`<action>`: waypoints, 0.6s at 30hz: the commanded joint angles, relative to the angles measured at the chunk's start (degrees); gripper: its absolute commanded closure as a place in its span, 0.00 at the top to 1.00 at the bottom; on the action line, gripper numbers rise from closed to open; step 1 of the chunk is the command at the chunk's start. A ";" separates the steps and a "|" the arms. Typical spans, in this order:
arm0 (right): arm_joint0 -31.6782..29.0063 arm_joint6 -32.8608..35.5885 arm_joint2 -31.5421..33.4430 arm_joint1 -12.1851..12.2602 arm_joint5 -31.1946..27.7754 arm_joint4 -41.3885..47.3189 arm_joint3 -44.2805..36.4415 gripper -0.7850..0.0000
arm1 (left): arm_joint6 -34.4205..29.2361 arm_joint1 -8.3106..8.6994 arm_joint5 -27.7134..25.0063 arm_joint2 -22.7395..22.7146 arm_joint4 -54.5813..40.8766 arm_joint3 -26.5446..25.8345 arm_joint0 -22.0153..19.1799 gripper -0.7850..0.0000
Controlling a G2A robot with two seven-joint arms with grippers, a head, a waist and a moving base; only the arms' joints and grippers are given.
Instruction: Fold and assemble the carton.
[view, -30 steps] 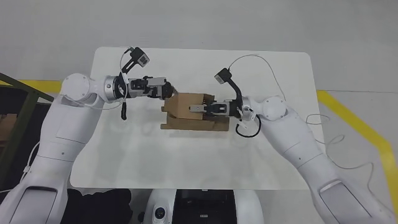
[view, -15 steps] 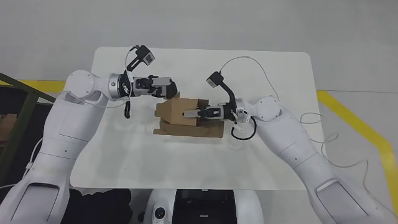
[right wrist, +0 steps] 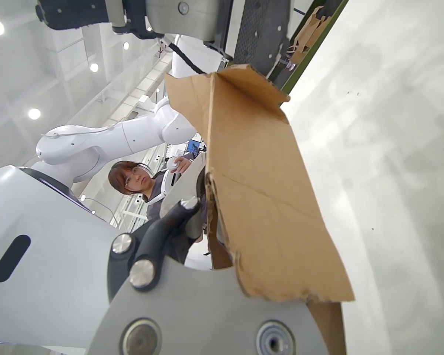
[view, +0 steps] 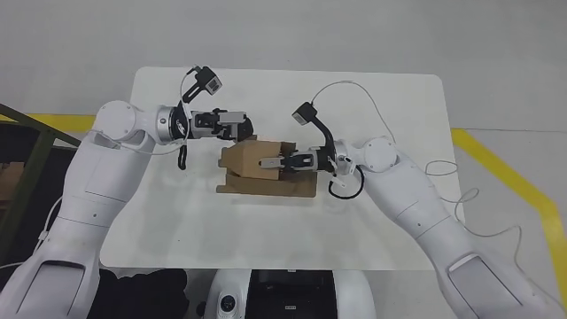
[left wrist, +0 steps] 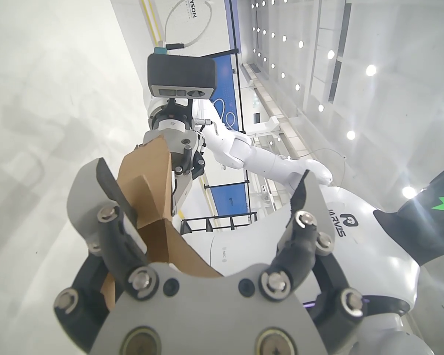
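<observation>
Beside the carton (view: 252,155), left end effector (view: 248,128) lies horizontal, spread.

Matt brown cardboard carton (view: 248,158), ragged-edged, on a smooth white table (view: 372,221).

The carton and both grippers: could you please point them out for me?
carton (view: 244,156), top view, on its raised brown panel.
left gripper (view: 241,126), top view, between its open fingertips, by the carton's far corner.
right gripper (view: 267,162), top view, between its fingertips, on the carton.
</observation>
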 commanded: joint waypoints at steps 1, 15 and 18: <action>-0.06 0.04 -0.03 -0.06 0.06 -0.04 -0.15 0.00 | -0.13 -0.06 0.04 0.37 0.27 -0.26 -0.05 1.00; 0.33 -2.71 2.62 0.21 -0.21 -1.49 1.74 0.00 | 1.22 0.28 -1.14 -1.38 1.26 0.10 0.87 1.00; 0.28 -3.79 3.85 0.51 -0.11 -1.91 1.73 0.00 | 1.11 0.50 -1.31 -2.21 1.38 -0.66 1.79 1.00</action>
